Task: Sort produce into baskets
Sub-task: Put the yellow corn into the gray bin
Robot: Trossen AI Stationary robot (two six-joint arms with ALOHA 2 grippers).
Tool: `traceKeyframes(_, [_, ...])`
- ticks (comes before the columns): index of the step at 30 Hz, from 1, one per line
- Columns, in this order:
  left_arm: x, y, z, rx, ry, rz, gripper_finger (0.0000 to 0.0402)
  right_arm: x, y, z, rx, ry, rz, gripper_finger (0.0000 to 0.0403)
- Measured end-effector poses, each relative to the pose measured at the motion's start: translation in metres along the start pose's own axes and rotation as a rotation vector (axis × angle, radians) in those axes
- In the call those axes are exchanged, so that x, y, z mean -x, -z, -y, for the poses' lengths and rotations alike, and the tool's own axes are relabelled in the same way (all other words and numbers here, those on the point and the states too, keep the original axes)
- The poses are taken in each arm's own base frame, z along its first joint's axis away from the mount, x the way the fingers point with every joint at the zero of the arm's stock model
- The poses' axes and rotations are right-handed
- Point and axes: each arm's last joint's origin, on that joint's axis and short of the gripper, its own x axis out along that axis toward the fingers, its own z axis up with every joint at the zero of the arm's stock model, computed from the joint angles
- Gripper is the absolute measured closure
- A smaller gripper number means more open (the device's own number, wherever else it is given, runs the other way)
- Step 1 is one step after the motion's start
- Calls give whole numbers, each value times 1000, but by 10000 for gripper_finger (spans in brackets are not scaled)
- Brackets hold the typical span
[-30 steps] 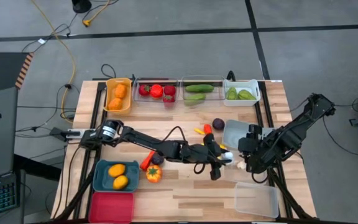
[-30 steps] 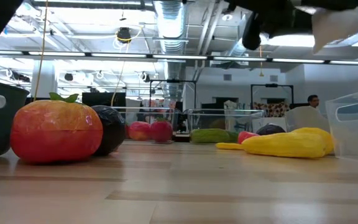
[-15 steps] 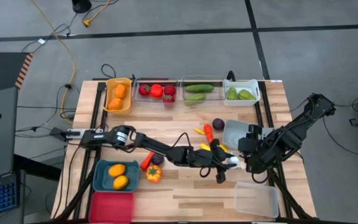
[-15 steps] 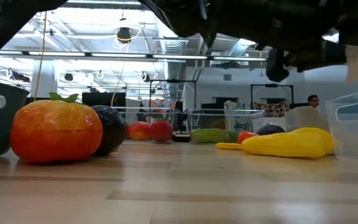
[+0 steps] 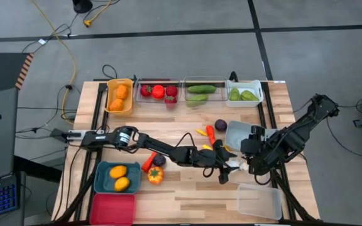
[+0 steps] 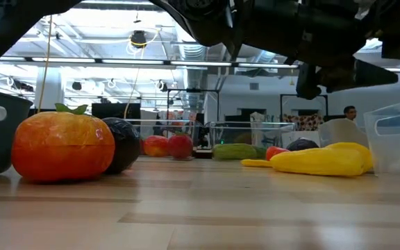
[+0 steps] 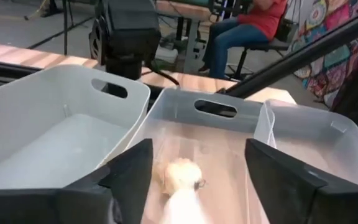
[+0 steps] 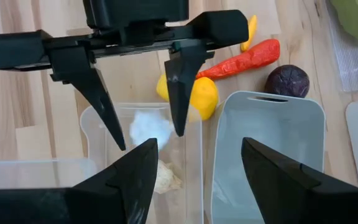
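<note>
The left claw reaches to the right of centre in the high view. It hangs over a clear bin that the two arms largely cover from above. The right wrist view shows it better. The left claw's fingers are spread and grip nothing. A white toy vegetable lies in the clear bin just below their tips. A second, cream-coloured piece lies lower in that bin, half hidden by the right arm's own finger, and its kind cannot be made out.

The left wrist view shows one pale lump on the bin floor, its lower part blurred.

The right claw waits just beside the left claw, released and empty.

A white bin stands against the clear one, cut off at the bottom edge. Beyond both, on the surface, lie long yellow vegetables, an orange-red pepper and a dark purple fruit.

In the low view both arms are only dark shapes along the top edge. An orange-red tomato at the left hides most of a dark fruit.

A seated person shows at the top of the left wrist view, cut off above the chest.
</note>
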Motion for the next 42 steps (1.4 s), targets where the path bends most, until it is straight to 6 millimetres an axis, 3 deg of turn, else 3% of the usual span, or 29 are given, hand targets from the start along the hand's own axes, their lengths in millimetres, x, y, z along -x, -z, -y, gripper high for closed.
traceKeyframes(8, [-1,-3,-6,21,-11,4,135,0,0,0,0,0,0,143])
traceKeyframes(15, [6,-22,-13,42,-22,-2,135,0,0,0,5,-4,-1,143])
traceKeyframes(30, [50,-80,-17,-192,-101,-173,135,0,-3,-3,-9,-32,25,142])
traceKeyframes(42, [81,-104,-21,-348,-114,-307,135,-2,-6,0,-36,-47,2,142])
